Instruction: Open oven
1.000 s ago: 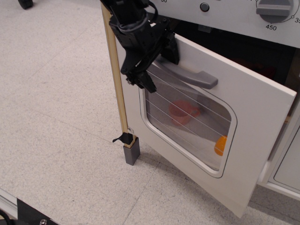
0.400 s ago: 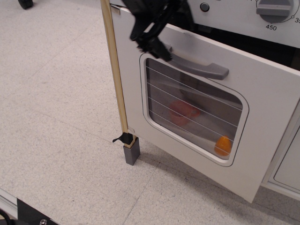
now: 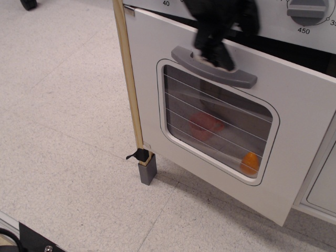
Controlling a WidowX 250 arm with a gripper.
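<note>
The white toy oven fills the upper right. Its door (image 3: 299, 131) swings out a little at the right, with a dark gap of cavity (image 3: 294, 52) above its edge. The grey bar handle (image 3: 239, 79) sits over the wire-lined window (image 3: 210, 121). A grey numbered dial (image 3: 306, 10) is at the top right. My black gripper (image 3: 215, 55) is motion-blurred, over the middle of the handle and touching or just above it. The blur hides how its jaws stand.
A red thing (image 3: 206, 126) and an orange thing (image 3: 250, 163) show through the window. A wooden post (image 3: 128, 84) with a grey foot (image 3: 147, 171) stands at the oven's left edge. A white cabinet panel (image 3: 323, 189) is at the right. Speckled floor (image 3: 63, 131) lies to the left.
The door has swung back a little, from partly open to less open. My gripper has moved right, from the handle's left end to its middle.
</note>
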